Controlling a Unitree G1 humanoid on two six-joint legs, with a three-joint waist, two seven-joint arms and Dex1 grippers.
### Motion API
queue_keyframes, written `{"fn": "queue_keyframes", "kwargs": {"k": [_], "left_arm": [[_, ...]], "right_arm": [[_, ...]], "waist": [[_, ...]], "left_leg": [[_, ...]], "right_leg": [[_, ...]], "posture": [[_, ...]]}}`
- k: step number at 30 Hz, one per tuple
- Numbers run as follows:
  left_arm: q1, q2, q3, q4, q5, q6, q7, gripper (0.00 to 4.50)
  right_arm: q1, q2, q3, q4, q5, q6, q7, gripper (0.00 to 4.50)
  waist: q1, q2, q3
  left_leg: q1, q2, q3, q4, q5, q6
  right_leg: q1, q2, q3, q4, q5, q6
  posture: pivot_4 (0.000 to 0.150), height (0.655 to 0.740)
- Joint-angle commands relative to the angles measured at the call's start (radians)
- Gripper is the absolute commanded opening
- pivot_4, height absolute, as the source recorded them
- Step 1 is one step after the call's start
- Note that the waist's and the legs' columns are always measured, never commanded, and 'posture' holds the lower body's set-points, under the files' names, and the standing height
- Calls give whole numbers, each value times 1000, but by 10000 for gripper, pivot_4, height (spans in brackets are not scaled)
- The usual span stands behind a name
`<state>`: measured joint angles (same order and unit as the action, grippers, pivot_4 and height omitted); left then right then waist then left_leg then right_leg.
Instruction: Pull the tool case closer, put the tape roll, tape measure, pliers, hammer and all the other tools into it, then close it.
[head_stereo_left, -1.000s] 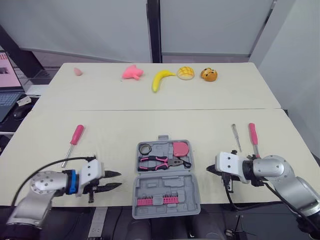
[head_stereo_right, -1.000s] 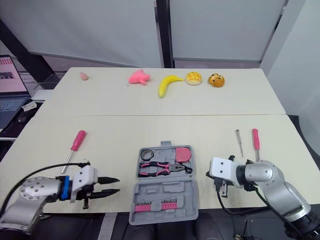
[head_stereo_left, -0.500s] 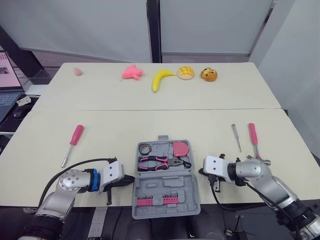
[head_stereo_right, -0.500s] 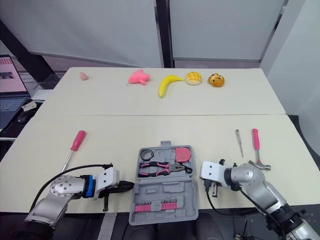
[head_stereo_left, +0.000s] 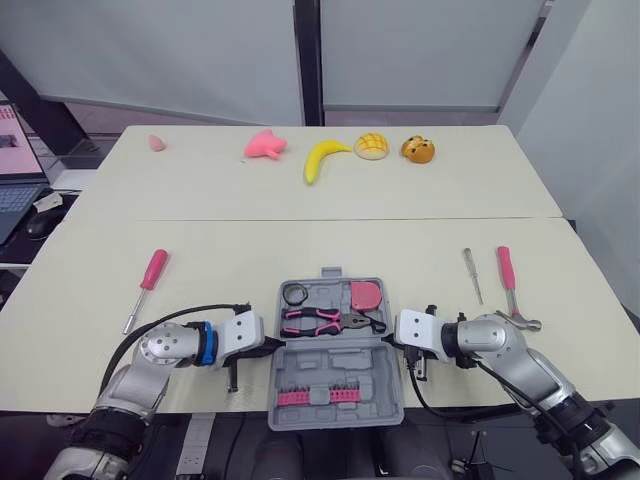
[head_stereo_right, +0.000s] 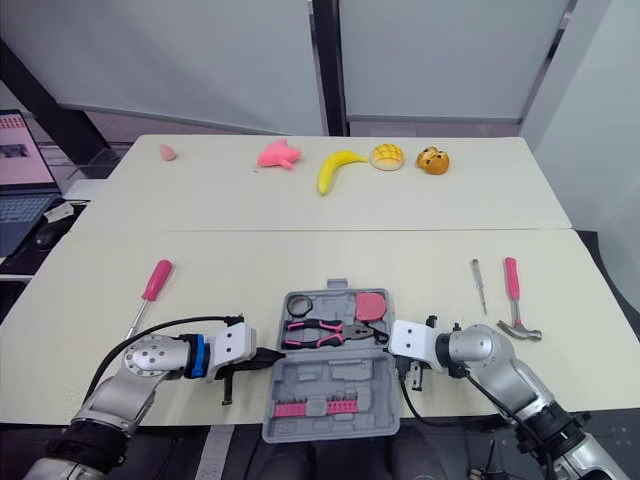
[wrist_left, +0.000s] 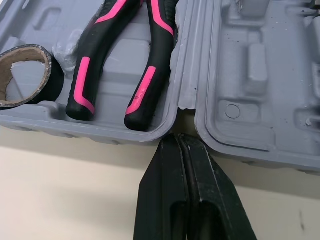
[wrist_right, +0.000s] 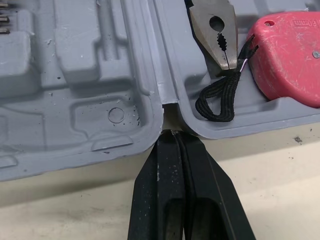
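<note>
Left fingers (wrist_left: 162, 190): pressed shut with nothing held between them; the tips are set at the hinge notch between the two halves of the tool case (head_stereo_left: 335, 365), on its left side.
Right fingers (wrist_right: 160, 185): closed on nothing as well; the tips are placed at the matching hinge notch on the right side of the case.
Tool case: laid open and flat at the near edge of the tabletop (head_stereo_left: 230, 250), between the two pairs of fingers.
Far half of case: the tape roll (head_stereo_left: 292, 295) is seated in the left corner, the pliers (head_stereo_left: 320, 322) are laid across the middle, and the tape measure (head_stereo_left: 363, 297) is seated in the right corner.
Near half of case: a row of pink bits (head_stereo_left: 315, 397) is seated along the near edge.
Right of case: the hammer (head_stereo_left: 508, 285) and a slim screwdriver (head_stereo_left: 471, 272) are laid side by side on the tabletop, outside the case.
Left of case: a pink-handled screwdriver (head_stereo_left: 145, 285) is laid on the tabletop, well apart from the case.
Far tabletop: a banana (head_stereo_left: 322, 158), a pink toy (head_stereo_left: 265, 145) and a bun (head_stereo_left: 371, 146) are lined up.
</note>
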<state>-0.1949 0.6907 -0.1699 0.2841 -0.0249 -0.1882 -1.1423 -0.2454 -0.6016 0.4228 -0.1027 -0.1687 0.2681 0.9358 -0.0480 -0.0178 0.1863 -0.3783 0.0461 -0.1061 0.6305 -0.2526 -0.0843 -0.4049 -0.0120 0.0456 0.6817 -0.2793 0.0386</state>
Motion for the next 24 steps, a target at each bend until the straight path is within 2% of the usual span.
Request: {"fn": "queue_keyframes", "kwargs": {"k": [1,24], "left_arm": [[-40,-24,-12,7,3,-48,14,212],[-165,-64,-16,266,65,-184,69,212]], "right_arm": [[-13,30,9,-11,10,-2,-3,0],[-115,127,11,124,-36,18,-37,0]], "waist": [[-1,0,0],[-7,0,-1]], "left_leg": [[0,0,0,0,0,0],[3,0,0,0,0,0]], "right_leg": [[0,0,0,0,0,0],[2,0,0,1,1,0]], "posture": [[1500,7400],[1500,7400]]}}
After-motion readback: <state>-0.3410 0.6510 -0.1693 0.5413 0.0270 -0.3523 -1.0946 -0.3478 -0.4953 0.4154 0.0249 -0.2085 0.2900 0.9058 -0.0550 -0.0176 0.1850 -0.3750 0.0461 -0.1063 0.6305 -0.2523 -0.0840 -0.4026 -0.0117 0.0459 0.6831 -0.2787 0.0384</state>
